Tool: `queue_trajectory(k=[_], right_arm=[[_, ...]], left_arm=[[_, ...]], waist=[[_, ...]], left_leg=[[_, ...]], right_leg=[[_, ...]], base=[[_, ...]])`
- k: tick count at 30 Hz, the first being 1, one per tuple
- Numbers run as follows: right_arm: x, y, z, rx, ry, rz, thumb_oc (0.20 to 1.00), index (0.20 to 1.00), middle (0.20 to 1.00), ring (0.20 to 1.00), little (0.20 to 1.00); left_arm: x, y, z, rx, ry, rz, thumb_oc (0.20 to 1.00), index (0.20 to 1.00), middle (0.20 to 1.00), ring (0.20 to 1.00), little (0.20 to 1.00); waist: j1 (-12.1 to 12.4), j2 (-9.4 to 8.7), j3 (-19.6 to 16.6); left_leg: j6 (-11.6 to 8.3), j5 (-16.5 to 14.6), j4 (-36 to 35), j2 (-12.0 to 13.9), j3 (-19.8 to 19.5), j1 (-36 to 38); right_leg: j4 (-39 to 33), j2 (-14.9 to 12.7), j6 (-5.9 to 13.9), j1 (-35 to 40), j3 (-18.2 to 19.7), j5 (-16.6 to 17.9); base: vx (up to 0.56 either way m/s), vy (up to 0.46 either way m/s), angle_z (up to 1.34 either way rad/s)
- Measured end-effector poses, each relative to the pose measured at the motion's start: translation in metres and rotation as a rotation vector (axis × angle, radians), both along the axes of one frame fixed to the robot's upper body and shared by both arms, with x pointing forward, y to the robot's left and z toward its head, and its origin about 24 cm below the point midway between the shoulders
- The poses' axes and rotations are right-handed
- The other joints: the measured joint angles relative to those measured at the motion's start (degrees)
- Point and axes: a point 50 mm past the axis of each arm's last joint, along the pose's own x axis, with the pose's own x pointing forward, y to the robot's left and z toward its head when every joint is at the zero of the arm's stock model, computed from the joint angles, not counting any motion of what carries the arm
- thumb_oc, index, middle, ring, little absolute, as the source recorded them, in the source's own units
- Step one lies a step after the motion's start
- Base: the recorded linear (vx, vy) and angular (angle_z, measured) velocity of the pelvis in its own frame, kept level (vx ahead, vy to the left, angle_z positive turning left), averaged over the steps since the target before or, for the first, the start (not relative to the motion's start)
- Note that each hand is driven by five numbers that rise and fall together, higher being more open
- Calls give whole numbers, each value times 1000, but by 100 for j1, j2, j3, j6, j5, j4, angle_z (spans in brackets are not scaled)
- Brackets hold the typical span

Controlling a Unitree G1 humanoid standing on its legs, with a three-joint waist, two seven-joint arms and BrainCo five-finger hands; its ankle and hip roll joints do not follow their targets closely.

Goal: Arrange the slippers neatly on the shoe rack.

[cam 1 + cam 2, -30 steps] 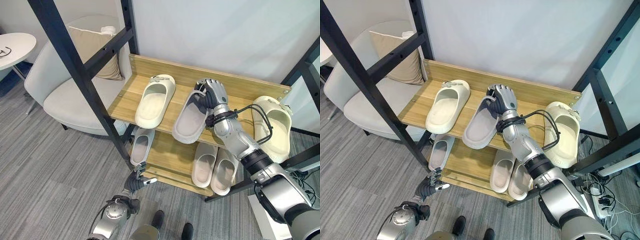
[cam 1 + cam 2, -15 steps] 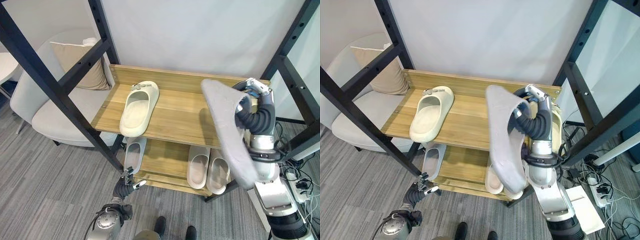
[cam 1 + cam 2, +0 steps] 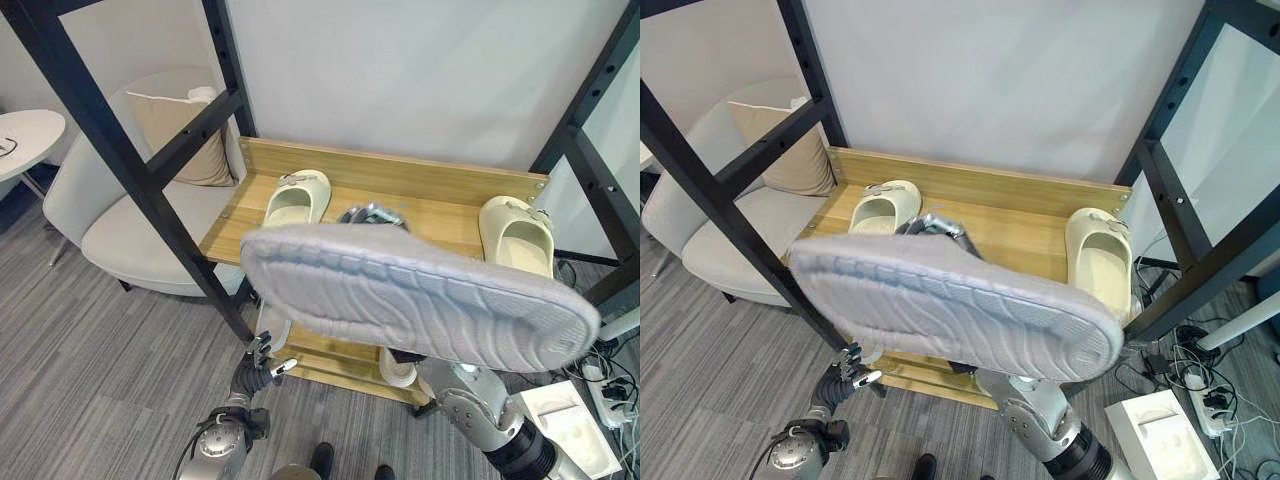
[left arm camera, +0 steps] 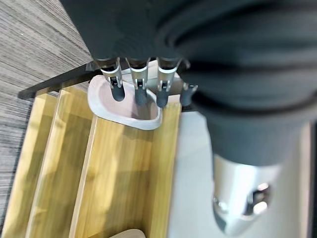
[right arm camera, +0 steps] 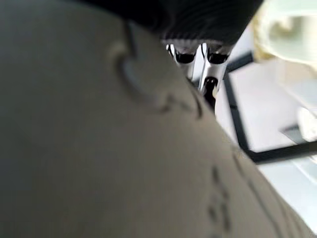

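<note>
A large grey slipper [image 3: 420,295] hangs in the air in front of the rack with its ribbed sole turned up toward me. My right hand [image 3: 372,215] is shut on it, fingers curled over its far edge; in the right wrist view the slipper [image 5: 99,148] lies against the fingers [image 5: 198,59]. Two cream slippers stand on the wooden top shelf [image 3: 430,205], one at the left [image 3: 297,197] and one at the right end [image 3: 517,235]. Pale slippers [image 3: 270,325] lie on the lower shelf, partly hidden. My left hand [image 3: 262,362] hovers low by the rack's front left corner, open, fingers [image 4: 138,91] pointing at a lower-shelf slipper [image 4: 126,106].
Black metal frame posts [image 3: 130,150] cross in front of the rack on the left, and another stands at the right [image 3: 590,130]. A light armchair [image 3: 120,215] with a beige cushion [image 3: 185,125] sits to the left. A white box [image 3: 580,425] lies on the carpet at the right.
The right hand has lifted the grey slipper off the top shelf and swung it up close in front of me, sole now facing me. The camera has shifted. The left hand stays low.
</note>
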Motion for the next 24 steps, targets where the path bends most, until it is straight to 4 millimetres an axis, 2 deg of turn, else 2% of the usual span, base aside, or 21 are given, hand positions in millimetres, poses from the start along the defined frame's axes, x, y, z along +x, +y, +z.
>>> queue_trajectory(k=[1, 4, 5, 6, 8, 9, 13, 16, 18, 20, 21, 24], right_arm=[[-2, 2, -26, -88, 92, 31, 200, 200, 200, 200, 200], [-6, -5, -46, -192, 129, 9, 200, 200, 200, 200, 200], [-8, -18, -60, -338, 92, -64, 200, 200, 200, 200, 200], [-8, -24, -64, -437, 41, -91, 200, 200, 200, 200, 200], [-8, -27, -64, -469, 21, -110, 200, 200, 200, 200, 200], [-6, -33, -73, -620, -51, -189, 200, 200, 200, 200, 200], [-1, -43, -106, -899, -108, -292, 200, 200, 200, 200, 200], [8, -55, -135, -1164, -157, -368, 200, 200, 200, 200, 200], [21, -60, -137, -1265, -227, -423, 200, 200, 200, 200, 200], [45, -62, -130, -1359, -329, -497, 200, 200, 200, 200, 200], [59, -64, -122, -1400, -395, -552, 200, 200, 200, 200, 200], [107, -70, -76, -1481, -591, -764, 200, 200, 200, 200, 200]], left_arm=[[-1, 0, 0, 0, -1, 1, 1000, 1000, 1000, 1000, 1000], [-2, 1, -3, 4, 8, 5, 1000, 1000, 1000, 1000, 1000], [-2, 2, -4, 5, 11, 7, 1000, 1000, 1000, 1000, 1000], [-3, 3, -5, 8, 15, 8, 1000, 1000, 1000, 1000, 1000], [-3, 3, -5, 8, 13, 8, 1000, 1000, 1000, 1000, 1000], [-3, 3, -5, 14, 8, 14, 1000, 1000, 1000, 1000, 1000], [-1, 4, -3, 28, -4, 35, 1000, 1000, 1000, 1000, 1000], [19, -2, 8, 36, -74, 34, 1000, 1000, 1000, 1000, 1000], [36, -13, 20, 33, -138, -2, 1000, 1000, 1000, 1000, 1000], [52, -29, 32, 29, -196, -53, 1000, 1000, 1000, 1000, 1000], [60, -36, 40, 27, -235, -77, 1000, 1000, 1000, 1000, 1000], [92, -53, 74, 26, -379, -139, 1000, 1000, 1000, 1000, 1000]], waist=[[6, -4, 0], [-1, -4, 1], [-1, -6, 1], [-40, -4, 5], [-45, -4, 5], [-56, -4, 5], [-41, -9, 13], [-12, 14, 126], [22, 74, 323], [42, 190, 663], [71, 263, 877], [179, 441, 1591]], left_leg=[[-11, -7, -1, -1, -11, -4], [-34, -23, -1, -1, -10, -3], [-34, -23, -3, -1, -13, -4], [-34, -22, -7, 3, -11, -7], [-34, -22, -26, 4, -9, -5], [-34, -22, -33, 7, -9, -4], [-33, -22, -32, 3, -56, -16], [-14, 98, 0, -5, -185, -213], [-23, 264, 3, -1, -282, -428], [-78, 411, 8, 31, -344, -700], [-105, 442, 226, 15, -360, -964], [-211, 367, 1065, -46, -455, -1977]], right_leg=[[0, -1, 0, 1, -6, 0], [0, -2, 0, 0, -8, 0], [0, -4, -1, 1, -14, -2], [-1, -1, -2, -9, -11, -3], [-1, -1, -2, -6, -13, -3], [-1, 1, -2, -6, -13, -4], [-1, 0, 2, -9, -27, -8], [1, 6, 55, -151, -178, -36], [6, 24, 58, -341, -253, 17], [177, 48, 40, -665, -340, 37], [400, 52, 27, -917, -370, 12], [1655, 2, -107, -2066, -516, -344]], base=[[0, 0, 0], [0, 0, 0], [-3, 17, -4], [0, 0, 0], [0, 0, 0], [0, 0, 0], [-34, -3, 3], [-190, -19, 25], [-298, -24, 25], [-368, -10, 20], [-337, -6, 20], [-204, 2, 24]])
